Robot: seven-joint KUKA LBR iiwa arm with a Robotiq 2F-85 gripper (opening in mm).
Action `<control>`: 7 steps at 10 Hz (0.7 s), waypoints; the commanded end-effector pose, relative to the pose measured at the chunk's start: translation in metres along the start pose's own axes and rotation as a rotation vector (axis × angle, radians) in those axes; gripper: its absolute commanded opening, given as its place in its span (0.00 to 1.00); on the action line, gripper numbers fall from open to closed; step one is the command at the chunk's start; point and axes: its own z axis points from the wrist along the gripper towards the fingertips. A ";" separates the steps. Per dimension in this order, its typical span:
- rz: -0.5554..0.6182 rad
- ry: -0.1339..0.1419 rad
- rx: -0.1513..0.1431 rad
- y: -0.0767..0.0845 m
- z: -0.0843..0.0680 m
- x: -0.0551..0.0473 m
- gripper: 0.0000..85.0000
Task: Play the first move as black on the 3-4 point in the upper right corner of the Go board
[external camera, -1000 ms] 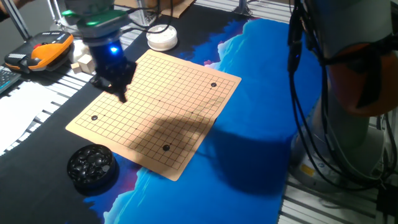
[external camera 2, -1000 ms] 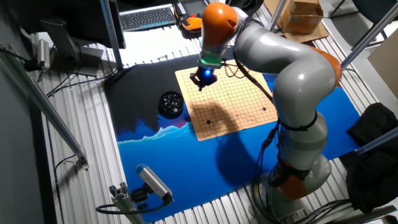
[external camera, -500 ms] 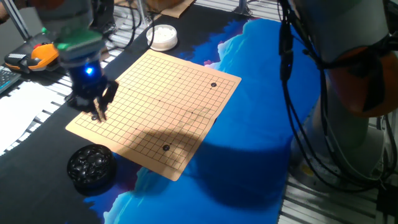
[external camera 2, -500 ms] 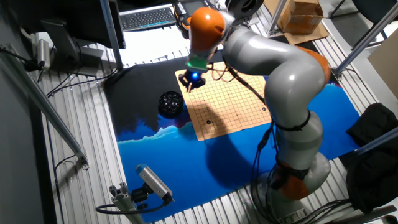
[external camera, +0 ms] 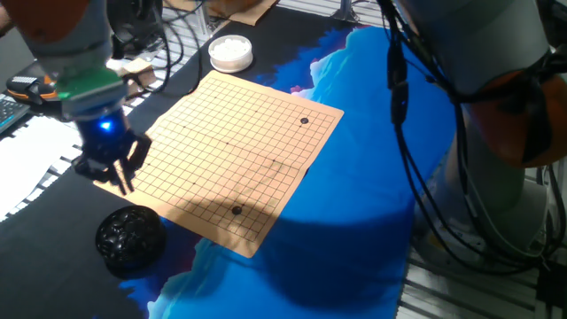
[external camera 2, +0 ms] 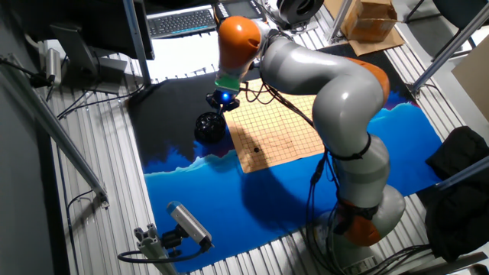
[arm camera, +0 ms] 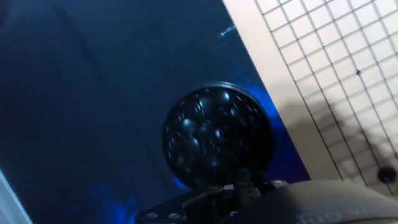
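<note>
Just below and toward the near desk edge from the fingers (external camera: 120,177) sits the round black bowl of glossy black stones (external camera: 130,237); finger opening can't be told, no stone visibly held.

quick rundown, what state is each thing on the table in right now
hand: over the board's left corner, beside the black stone bowl, nothing visibly held
black stone bowl: uncovered, full of stones
white stone bowl: closed or open, cannot tell
Go board: flat, two black stones visible on it
</note>
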 end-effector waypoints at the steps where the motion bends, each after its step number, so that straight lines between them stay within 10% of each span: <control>1: -0.002 -0.003 -0.004 0.001 0.005 -0.003 0.20; 3: -0.003 -0.018 -0.018 0.005 0.013 -0.008 0.20; 4: -0.038 -0.021 0.004 0.008 0.013 -0.008 0.00; 7: -0.066 0.002 0.051 0.008 0.013 -0.008 0.00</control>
